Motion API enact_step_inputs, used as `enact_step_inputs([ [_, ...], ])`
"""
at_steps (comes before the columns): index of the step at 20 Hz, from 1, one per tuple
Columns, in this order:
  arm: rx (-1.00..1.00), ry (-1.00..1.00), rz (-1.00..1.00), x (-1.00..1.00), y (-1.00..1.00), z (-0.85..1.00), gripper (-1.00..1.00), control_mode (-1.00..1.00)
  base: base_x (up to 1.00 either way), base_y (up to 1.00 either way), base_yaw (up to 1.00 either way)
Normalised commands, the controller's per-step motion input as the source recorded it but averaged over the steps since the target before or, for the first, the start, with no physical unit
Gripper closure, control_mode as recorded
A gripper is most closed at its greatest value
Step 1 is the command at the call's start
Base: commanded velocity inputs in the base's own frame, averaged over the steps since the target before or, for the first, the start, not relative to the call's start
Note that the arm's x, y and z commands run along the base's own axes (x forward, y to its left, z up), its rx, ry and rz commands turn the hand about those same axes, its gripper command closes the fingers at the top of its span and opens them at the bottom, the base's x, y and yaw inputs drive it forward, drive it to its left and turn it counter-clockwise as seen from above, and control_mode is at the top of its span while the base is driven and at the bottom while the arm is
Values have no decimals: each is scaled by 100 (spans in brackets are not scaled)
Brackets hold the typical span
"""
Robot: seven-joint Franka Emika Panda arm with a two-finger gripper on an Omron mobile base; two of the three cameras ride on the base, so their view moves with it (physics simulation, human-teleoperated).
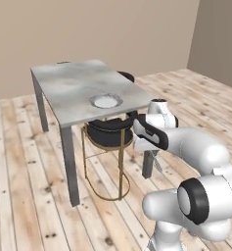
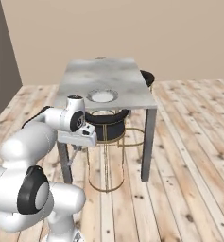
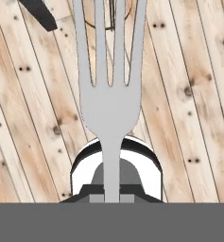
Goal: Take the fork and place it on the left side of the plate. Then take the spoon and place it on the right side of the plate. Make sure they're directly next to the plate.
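Between the shut gripper (image 3: pixel 111 196) jaws, apparently, the fork (image 3: pixel 111 101).

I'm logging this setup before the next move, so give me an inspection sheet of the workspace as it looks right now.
Surface: grey marbled table, on metal legs.
Job's things: plate near the table's front edge; fork held in the hand, below table height, tines pointing away over the floor. Spoon: nothing seen.
Clutter: nothing seen on the table besides the plate.
Hand: hand shut on the fork's handle, low beside the table.
Cables: nothing seen.
Surroundings: black stool with gold frame tucked under the table, another dark seat at the far side, plank floor, beige walls.
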Motion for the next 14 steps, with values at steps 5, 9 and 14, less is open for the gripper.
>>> enact_step_inputs([
  [5, 0, 0, 0, 0, 0, 0, 100, 100, 69, -34, 5],
  [9, 0, 0, 0, 0, 0, 0, 100, 100, 69, -30, 10],
  [14, 0, 0, 0, 0, 0, 0, 100, 100, 67, -30, 13],
])
